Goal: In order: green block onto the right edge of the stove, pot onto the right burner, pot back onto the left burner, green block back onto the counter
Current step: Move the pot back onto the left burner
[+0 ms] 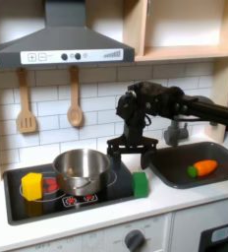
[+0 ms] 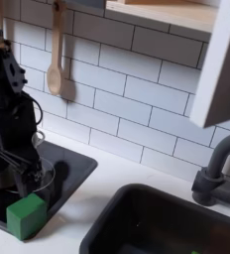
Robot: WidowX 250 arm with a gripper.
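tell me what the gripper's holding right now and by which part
Nothing is held. The gripper hangs open above the stove, its fingers spread and empty; the green block sits free on the stove's right edge.

- the first exterior view looks straight at the toy kitchen from the front, a little above counter height, far enough back to take in the range hood, the stove, the sink and the cabinet front below.
- the second exterior view sits much nearer and lower, angled across the counter toward the tiled wall.
- both exterior views share the stove's end nearest the sink, the green block, a hanging wooden spoon and the grey faucet.
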